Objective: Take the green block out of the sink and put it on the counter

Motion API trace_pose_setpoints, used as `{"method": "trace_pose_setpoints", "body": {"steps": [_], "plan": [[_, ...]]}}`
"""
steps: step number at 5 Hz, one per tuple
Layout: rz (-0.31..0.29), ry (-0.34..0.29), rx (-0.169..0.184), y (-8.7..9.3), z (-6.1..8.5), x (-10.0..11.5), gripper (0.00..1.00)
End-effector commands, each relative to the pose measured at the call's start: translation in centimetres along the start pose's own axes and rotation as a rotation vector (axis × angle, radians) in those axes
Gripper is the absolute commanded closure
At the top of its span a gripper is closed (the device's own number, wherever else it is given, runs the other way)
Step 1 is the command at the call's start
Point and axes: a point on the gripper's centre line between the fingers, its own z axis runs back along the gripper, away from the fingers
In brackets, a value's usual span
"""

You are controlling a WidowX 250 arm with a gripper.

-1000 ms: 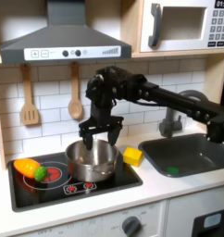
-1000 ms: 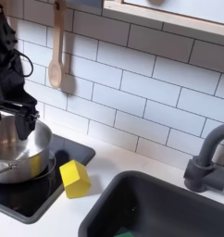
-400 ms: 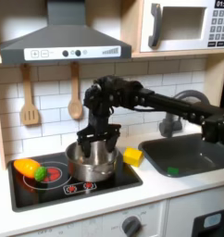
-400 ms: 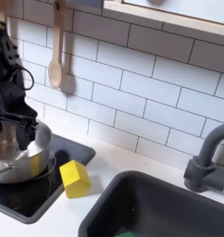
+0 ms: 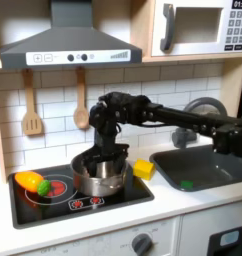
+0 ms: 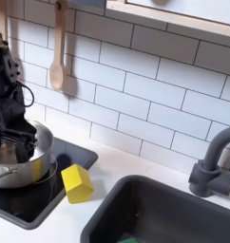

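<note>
A toy kitchen: white tiled wall, range hood (image 5: 68, 40), microwave (image 5: 198, 27), stovetop (image 5: 78, 195), sink (image 5: 208, 165).

One green block (image 5: 185, 184) sits in one sink (image 5: 225, 170). One yellow block (image 5: 143, 168), one pot (image 5: 98, 175) and one toy vegetable (image 5: 31, 182) are about. Two wooden utensils hang on the wall: one spatula (image 5: 31, 105), one spoon (image 5: 81, 103). One faucet (image 6: 214, 163), two red burners (image 5: 55, 187).

Soft, even indoor light; both views low-resolution, slightly blurred.
</note>
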Motion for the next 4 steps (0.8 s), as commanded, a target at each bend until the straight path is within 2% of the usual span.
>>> {"method": "trace_pose_setpoints", "body": {"steps": [1,4], "plan": [[0.004,0.011,0.001,0.5,-0.4,-0.2,0.0],[0.063,0.009,0.013,2.4,-0.3,0.4,0.0]]}}
